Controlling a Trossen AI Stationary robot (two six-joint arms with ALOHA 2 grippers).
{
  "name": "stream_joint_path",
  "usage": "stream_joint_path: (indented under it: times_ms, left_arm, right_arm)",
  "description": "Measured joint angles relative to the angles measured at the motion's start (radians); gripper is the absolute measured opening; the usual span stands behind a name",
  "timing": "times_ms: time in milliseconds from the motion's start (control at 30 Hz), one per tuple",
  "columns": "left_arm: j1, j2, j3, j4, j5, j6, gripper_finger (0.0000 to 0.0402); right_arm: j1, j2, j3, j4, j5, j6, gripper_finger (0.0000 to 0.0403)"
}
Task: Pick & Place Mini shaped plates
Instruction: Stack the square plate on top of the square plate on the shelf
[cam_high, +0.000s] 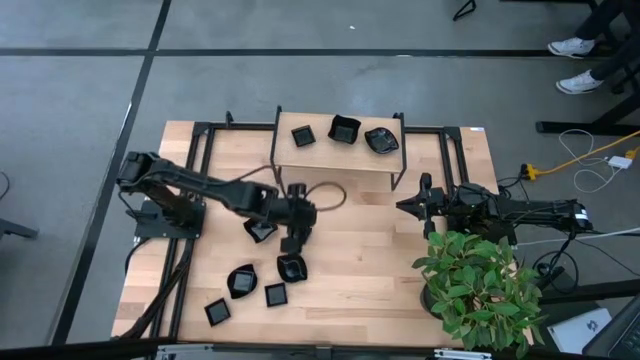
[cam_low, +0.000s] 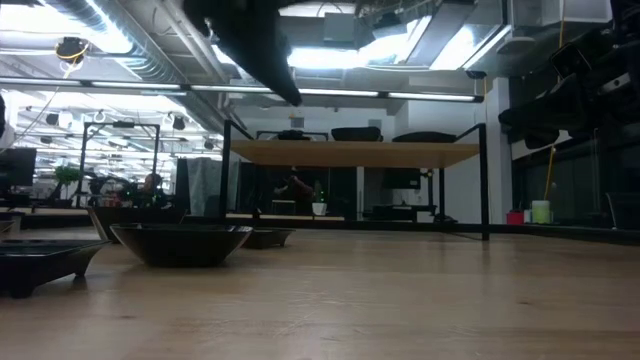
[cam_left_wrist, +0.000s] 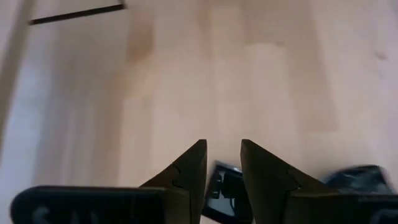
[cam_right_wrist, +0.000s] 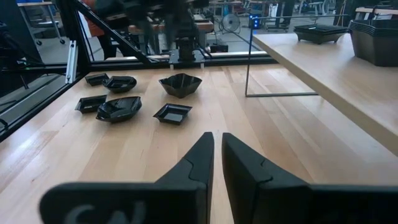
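Eight mini shaped plates can be counted in the high view. Three stand on the raised shelf (cam_high: 335, 160) at the upper centre: a square one (cam_high: 302, 136), a deeper one (cam_high: 344, 130) and a rounded one (cam_high: 381, 140). Five are on the tabletop (cam_high: 360, 270) in the lower left part: one (cam_high: 261, 230) under the left arm, one (cam_high: 291, 267) just below the left tool (cam_high: 292, 243), a wavy one (cam_high: 242, 281), a small square one (cam_high: 275, 294) and another square one (cam_high: 217, 311) at the lowest left.

There are two arms. The left tool hangs over the centre of the tabletop, with the fingers (cam_left_wrist: 186, 180) standing a little apart; through the gap a dark plate shows below, but I cannot tell whether it is grasped or only lies under them. The right tool (cam_high: 412, 205) waits at the right of the tabletop, clenched, with nothing between the fingers (cam_right_wrist: 199, 162).

The middle and lower right of the tabletop are bare wood, up to the potted plant (cam_high: 478, 285) at the lower right corner. The black frame (cam_high: 205, 150) runs along the edges.

In the low view only some plates show at the left, and the nearest one (cam_low: 40, 262) is cut by the frame edge. In the left wrist view another dark plate (cam_left_wrist: 357, 177) at the lower right is blurred.
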Motion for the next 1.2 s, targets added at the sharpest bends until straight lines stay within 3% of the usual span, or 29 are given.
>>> stream_joint_path:
  times_ms: [333,1200]
  left_arm:
    - [-0.119,0.023,0.000,-0.024,0.000,-0.027,0.0093]
    - [-0.107,0.296,0.000,-0.121,-0.015,0.009,0.0093]
  right_arm:
    - [0.000,0.000,0.000,0.000,0.000,0.000,0.0034]
    - [0.000,0.000,0.000,0.000,0.000,0.000,0.0034]
